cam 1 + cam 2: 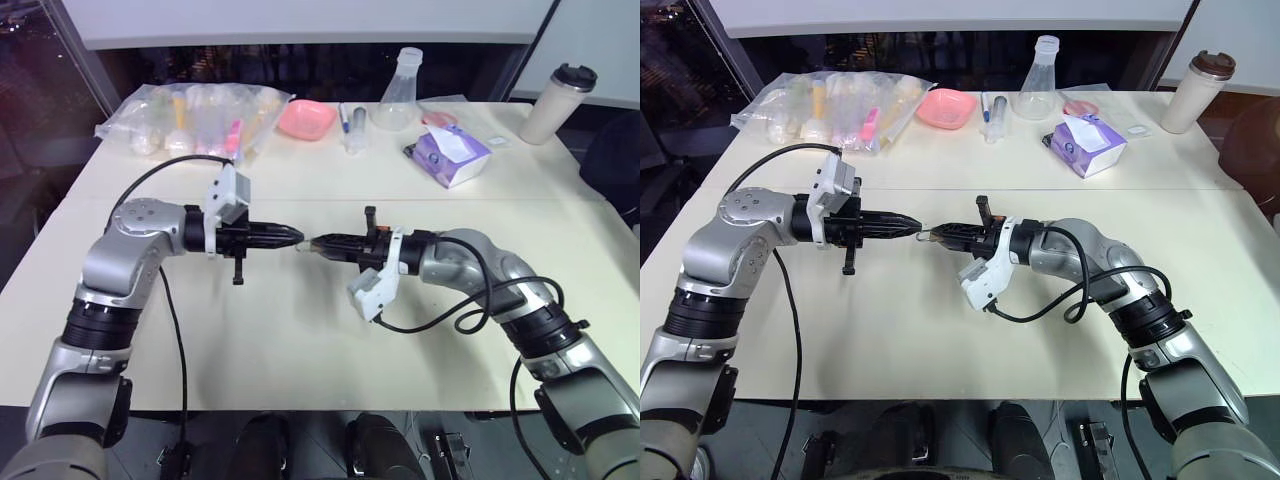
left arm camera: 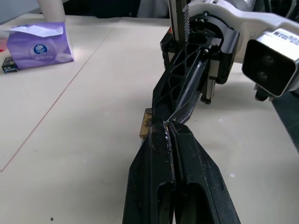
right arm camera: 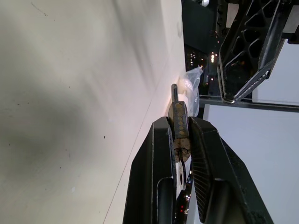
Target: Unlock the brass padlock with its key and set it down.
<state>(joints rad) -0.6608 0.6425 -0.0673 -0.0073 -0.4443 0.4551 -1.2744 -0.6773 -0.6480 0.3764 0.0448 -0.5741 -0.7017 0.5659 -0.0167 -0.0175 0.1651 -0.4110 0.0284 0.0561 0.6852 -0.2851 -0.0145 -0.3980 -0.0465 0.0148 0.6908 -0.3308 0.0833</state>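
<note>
Above the middle of a pale counter (image 1: 300,330), the robot's two arms meet tip to tip. On the left, the left gripper (image 1: 292,237) has its black fingers pressed together, pointing across toward its partner; whether a key is pinched at the tip cannot be made out, though something thin and silvery shows at the fingertips in the left wrist view. Between the two tips, held off the counter, sits the brass padlock (image 3: 179,125), a tiny golden block clamped edge-on between the fingers of the right gripper (image 1: 322,245), its thin shackle poking out past them.

The risks from here look to be ones of alignment and grip. The lock is smaller than the fingertips that hold it, so a slightly off-axis push from the left could likely pivot it in the right gripper's narrow clamp or squeeze it out entirely, dropping it to the counter below. A twist applied before anything is fully seated would probably turn the whole lock rather than its cylinder. With both tips crowded this closely, the fingers themselves could also collide and knock the padlock askew.

Further right and well behind, a purple tissue box (image 1: 452,155) and a lidded tumbler (image 1: 558,103) stand clear of the work.
</note>
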